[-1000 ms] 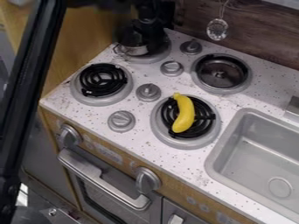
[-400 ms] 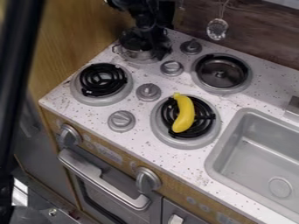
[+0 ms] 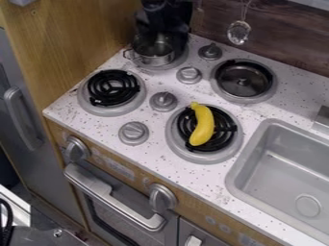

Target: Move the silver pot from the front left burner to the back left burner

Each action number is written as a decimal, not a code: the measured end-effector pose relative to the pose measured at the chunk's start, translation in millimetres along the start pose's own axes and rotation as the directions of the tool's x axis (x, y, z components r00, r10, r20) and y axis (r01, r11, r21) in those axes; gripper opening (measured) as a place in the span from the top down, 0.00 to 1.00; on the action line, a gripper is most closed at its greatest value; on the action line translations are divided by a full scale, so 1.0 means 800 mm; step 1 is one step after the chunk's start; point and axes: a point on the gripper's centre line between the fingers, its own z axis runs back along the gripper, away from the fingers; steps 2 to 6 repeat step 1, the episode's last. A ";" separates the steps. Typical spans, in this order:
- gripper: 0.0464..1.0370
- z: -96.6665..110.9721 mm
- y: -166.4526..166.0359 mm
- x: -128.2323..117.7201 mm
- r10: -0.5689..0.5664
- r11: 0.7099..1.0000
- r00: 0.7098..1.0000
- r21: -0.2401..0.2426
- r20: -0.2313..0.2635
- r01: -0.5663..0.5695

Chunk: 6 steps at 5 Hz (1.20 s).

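Camera view: toward twelve o'clock, the black gripper (image 3: 162, 30) hangs at the silver pot (image 3: 156, 60) on the rear burner (image 3: 183, 57); whether its jaws are apart, together or gripping, I cannot tell. From the pot, the yellow banana (image 3: 204, 126) lies toward five o'clock, on a black coil (image 3: 225, 129) on the speckled countertop (image 3: 208, 176).

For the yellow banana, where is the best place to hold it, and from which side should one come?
I would grip the banana at its thick middle, from straight above, closing across its long sides. It lies flat along the burner, narrowing towards both ends, its top uncovered.
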 end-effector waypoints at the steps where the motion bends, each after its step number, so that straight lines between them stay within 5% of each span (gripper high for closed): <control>1: 0.04 -0.010 -0.041 -0.072 -0.038 0.999 0.962 -0.028 -0.270 0.031; 6: 0.04 -0.010 -0.041 -0.072 -0.038 0.999 0.962 -0.028 -0.270 0.031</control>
